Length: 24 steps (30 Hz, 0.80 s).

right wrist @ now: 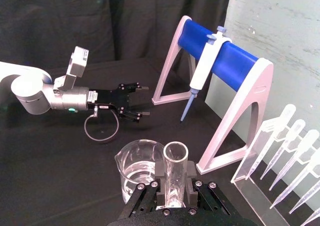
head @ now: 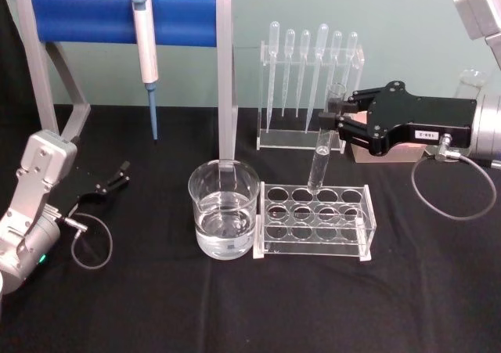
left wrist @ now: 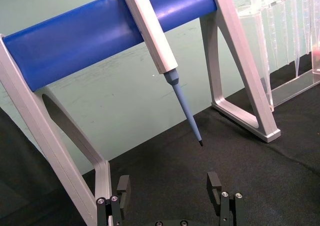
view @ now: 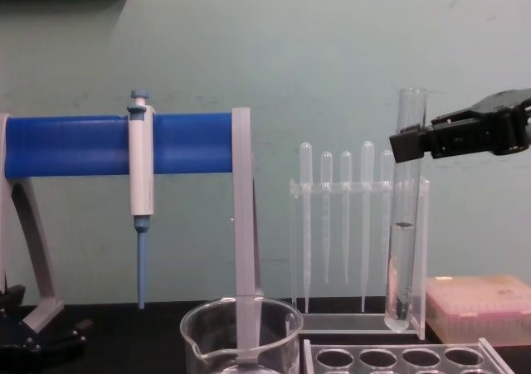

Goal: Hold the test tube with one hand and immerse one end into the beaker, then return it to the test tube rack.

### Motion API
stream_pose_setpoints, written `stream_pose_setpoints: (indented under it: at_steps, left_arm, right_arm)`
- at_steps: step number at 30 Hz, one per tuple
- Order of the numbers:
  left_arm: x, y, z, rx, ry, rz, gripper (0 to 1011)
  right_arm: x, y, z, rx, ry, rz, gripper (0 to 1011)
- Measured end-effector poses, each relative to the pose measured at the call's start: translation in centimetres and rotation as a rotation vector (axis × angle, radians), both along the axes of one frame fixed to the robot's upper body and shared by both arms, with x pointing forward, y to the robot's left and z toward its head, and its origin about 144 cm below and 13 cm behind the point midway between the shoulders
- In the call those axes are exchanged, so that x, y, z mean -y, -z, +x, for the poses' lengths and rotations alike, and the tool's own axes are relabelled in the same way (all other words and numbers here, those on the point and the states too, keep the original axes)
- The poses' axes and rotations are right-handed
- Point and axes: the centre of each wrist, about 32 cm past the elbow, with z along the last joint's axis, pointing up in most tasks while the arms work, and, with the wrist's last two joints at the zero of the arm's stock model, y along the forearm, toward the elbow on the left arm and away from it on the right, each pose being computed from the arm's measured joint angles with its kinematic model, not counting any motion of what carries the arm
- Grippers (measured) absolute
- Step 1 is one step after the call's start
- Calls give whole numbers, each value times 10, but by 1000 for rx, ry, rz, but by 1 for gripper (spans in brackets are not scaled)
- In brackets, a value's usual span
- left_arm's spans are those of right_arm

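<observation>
1. The test tube point(head: 324, 145) is upright, long axis near vertical, mouth up. Its rounded end hangs just above the back row of the test tube rack point(head: 313, 245), not seated in any hole.
2. The right gripper point(head: 332, 120) comes in from 3 o'clock. Its fingers pinch the glass from both sides just below the mouth.
3. Key relation, head view: the beaker point(head: 224, 208) lies at 8 o'clock from the tube's lower end, just beside the rack's left end.
4. My read: the dip needs a sideways carry toward 8 o'clock, then a straight drop with the axis kept vertical. Tilt risks clipping the beaker's rim.
5. I can't tell whether the dip is already done. If it is, a rack hole sits almost directly below.
6. The left gripper point(head: 121, 173) is parked at 9 o'clock, fingers spread and empty, well apart from the beaker. The right arm is nearer.
</observation>
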Motion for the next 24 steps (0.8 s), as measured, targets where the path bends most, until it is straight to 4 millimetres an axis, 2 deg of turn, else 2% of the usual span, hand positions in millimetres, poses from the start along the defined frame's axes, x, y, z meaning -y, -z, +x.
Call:
stream_pose_setpoints:
  at_steps: [24]
  left_arm:
    - [0, 0, 0, 0, 0, 0, 1000]
  right_arm:
    - [0, 0, 0, 0, 0, 0, 239]
